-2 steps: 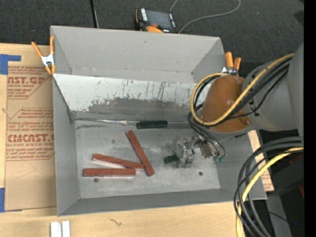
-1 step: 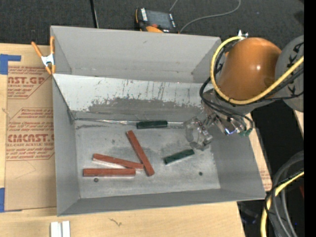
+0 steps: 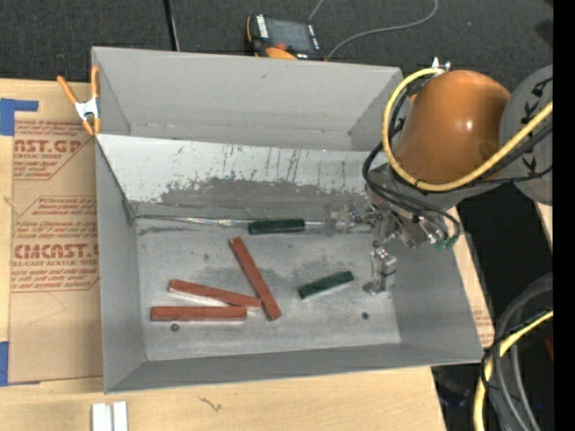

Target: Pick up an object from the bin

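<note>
Claw (image 3: 378, 278) hangs low over the floor of the bin (image 3: 269, 344), close to the wall on the arm's side. Orange cover (image 3: 449, 124) on the wrist sits above and behind it. Open or closed: cannot tell from this angle. Nothing visible in its grip.

Nearest thing: a short dark green block (image 3: 325, 284), flat on the floor just beside the claw on the side away from the arm, apart from it, slightly tilted. Judged the likeliest pick, because it lies alone with bare metal all round.

Further from the claw, same direction: three red-brown sticks (image 3: 254, 278). One lies diagonal with its lower end across the tip of a second; the third lies flat nearest the front wall, close beneath the second. Overlap makes them poorer targets: lifting one would probably shift its neighbour.

Beyond the claw toward the back wall: a second short dark green block (image 3: 277, 227), along the seam where floor meets the sloping wall. Probably slid there and settled. Awkward to grasp against the slope.

Two small dark specks on the floor, too small to identify.

Task judged not yet done, as nothing is lifted.
</note>
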